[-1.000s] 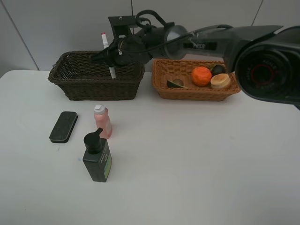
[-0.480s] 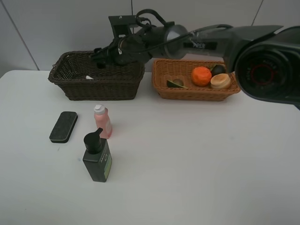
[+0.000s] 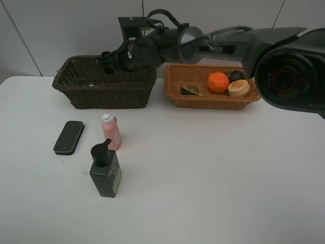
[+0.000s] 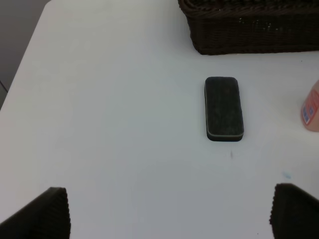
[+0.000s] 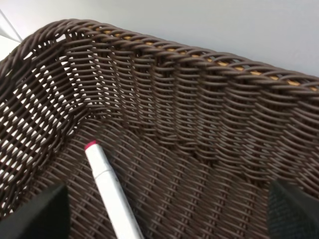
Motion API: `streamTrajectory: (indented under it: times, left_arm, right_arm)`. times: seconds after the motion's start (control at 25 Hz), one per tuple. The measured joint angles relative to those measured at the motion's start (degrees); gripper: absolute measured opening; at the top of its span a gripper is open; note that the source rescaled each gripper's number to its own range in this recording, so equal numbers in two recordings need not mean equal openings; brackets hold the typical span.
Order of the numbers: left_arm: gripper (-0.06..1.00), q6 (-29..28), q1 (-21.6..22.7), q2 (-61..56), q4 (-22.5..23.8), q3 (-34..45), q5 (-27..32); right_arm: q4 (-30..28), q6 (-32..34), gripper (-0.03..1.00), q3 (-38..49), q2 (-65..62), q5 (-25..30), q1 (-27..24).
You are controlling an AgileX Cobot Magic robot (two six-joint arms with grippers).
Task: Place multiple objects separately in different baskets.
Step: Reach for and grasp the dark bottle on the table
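Note:
My right gripper [image 3: 108, 57] hangs open and empty over the dark brown basket [image 3: 109, 96]. In the right wrist view [image 5: 164, 214] the white marker [image 5: 112, 191] lies flat on that basket's floor [image 5: 209, 149]. The light tan basket [image 3: 213, 101] holds the orange [image 3: 218, 82], the dark mangosteen [image 3: 236, 75], the peach [image 3: 238, 88] and the avocado half [image 3: 191, 91]. The black eraser [image 3: 68, 136], the pink bottle [image 3: 110, 131] and the dark-green pump bottle [image 3: 105, 170] stand on the table. My left gripper [image 4: 169, 219] is open above the table, short of the eraser [image 4: 224, 115].
The white table [image 3: 213, 168] ends at a grey wall behind the baskets. The right arm [image 3: 228, 43] stretches across above the tan basket. In the left wrist view the dark basket's wall [image 4: 249, 35] and the pink bottle's edge [image 4: 311, 109] show beyond the eraser.
The right gripper held the marker upright over the dark basket, then let it go. The marker has dropped and now lies inside the basket. The gripper has stayed above it.

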Motion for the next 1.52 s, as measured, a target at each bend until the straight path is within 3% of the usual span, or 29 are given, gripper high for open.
streamTrajectory:
  times: [0.2, 0.88, 1.08, 1.4, 1.52]
  left_arm:
    - [1.0, 0.0, 0.0, 0.0, 0.0, 0.0, 0.0]
    - [1.0, 0.0, 0.0, 0.0, 0.0, 0.0, 0.0]
    - [1.0, 0.0, 0.0, 0.0, 0.0, 0.0, 0.0]
    - [1.0, 0.0, 0.0, 0.0, 0.0, 0.0, 0.0]
    - [1.0, 0.0, 0.0, 0.0, 0.0, 0.0, 0.0]
  right_arm:
    - [0.0, 0.0, 1.0, 0.0, -1.27, 3.04, 0.0]
    - [0.84, -0.39, 1.0, 0.0, -13.66, 23.38, 0.38]
    - [3.09, -5.16, 1.0, -0.06, -18.02, 33.03, 2.12]
    - [12.76, -10.38, 1.0, -0.11, -22.91, 53.39, 4.7]
    - [14.5, -10.38, 1.0, -0.11, -23.66, 55.65, 6.01]
